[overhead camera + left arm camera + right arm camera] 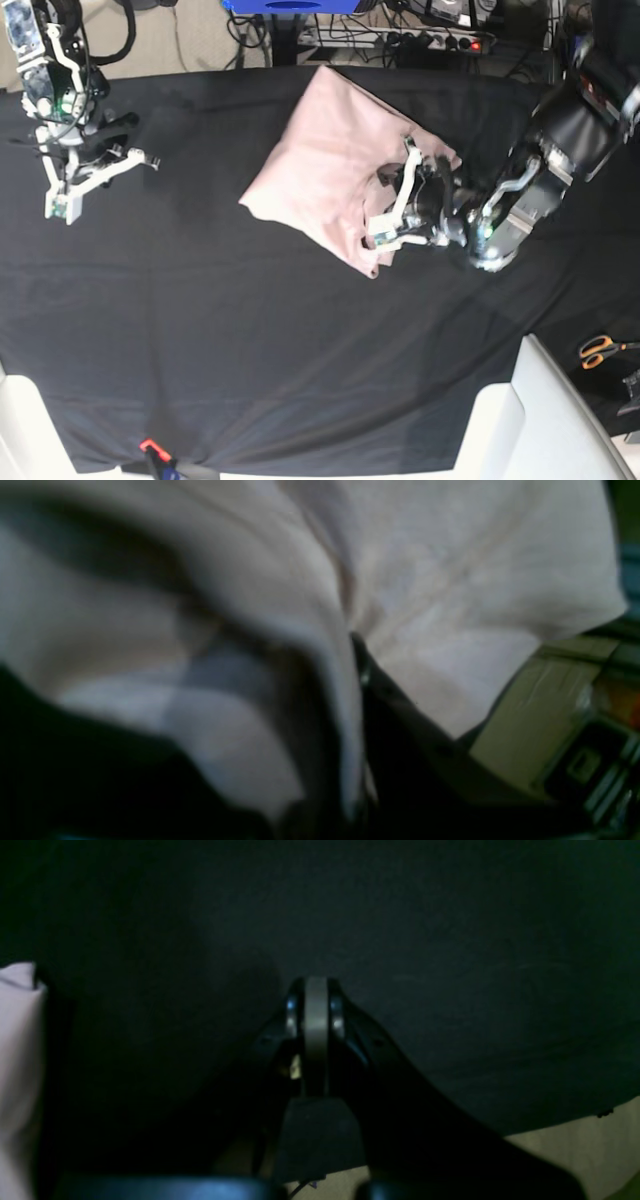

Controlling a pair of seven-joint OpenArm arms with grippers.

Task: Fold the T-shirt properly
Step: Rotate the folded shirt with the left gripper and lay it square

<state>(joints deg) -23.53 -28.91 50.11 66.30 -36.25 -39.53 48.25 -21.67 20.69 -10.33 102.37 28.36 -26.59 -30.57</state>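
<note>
The pale pink T-shirt (pixel 320 165) lies partly folded on the black cloth (pixel 250 330), at the back centre of the base view. My left gripper (pixel 385 225) sits at the shirt's right front edge and is shut on a fold of it. In the left wrist view the pink fabric (pixel 450 580) fills the frame and drapes over the dark fingers (pixel 362 660). My right gripper (pixel 70 190) hangs far to the left over bare black cloth. It is shut and empty in the right wrist view (pixel 316 990), where a strip of the shirt (pixel 15 1050) shows at the left edge.
Orange-handled scissors (pixel 600 350) lie off the cloth at the right. White table corners (pixel 560 420) show at the front. Cables and a power strip (pixel 430 40) run behind the table. A small red clip (pixel 150 447) sits at the front edge.
</note>
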